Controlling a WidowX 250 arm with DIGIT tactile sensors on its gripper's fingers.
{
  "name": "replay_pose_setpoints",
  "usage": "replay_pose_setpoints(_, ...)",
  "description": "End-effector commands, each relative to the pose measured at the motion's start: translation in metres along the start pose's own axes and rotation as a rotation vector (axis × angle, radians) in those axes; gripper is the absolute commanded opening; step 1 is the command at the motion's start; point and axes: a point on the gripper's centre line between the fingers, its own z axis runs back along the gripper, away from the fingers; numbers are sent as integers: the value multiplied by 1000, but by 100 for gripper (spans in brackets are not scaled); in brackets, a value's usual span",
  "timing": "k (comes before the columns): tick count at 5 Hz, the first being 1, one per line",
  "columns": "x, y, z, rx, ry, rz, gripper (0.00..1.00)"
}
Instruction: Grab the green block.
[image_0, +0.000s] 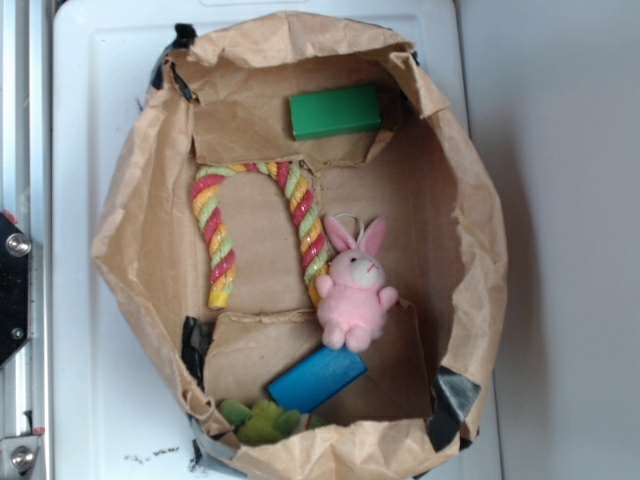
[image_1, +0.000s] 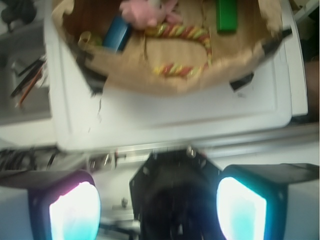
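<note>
The green block (image_0: 335, 110) is a bright green brick lying flat on the brown paper at the far end of the paper-lined bin (image_0: 135, 260). The wrist view shows the green block (image_1: 226, 15) at the top right, far from my gripper (image_1: 157, 210). Both lit fingers (image_1: 75, 212) stand wide apart with nothing between them, so the gripper is open. It hangs outside the bin, over the white tabletop's edge and a black mount. My gripper does not appear in the exterior view.
Inside the bin lie a striped candy-cane rope (image_0: 255, 225), a pink plush bunny (image_0: 355, 285), a blue block (image_0: 316, 378) and a fuzzy yellow-green plush (image_0: 258, 422). Crumpled paper walls ring the bin. A white tabletop (image_0: 85, 120) is underneath.
</note>
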Motion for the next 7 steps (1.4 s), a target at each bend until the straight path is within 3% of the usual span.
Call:
replay_pose_setpoints(1,73,23,-17,6,-79,52,100)
replay_pose_setpoints(3,114,47,-49,34,-81,90,100)
replay_pose_setpoints(6,116,89,-99,24,-150,230,100)
replay_pose_setpoints(7,119,81,-119,68,-122,220,100)
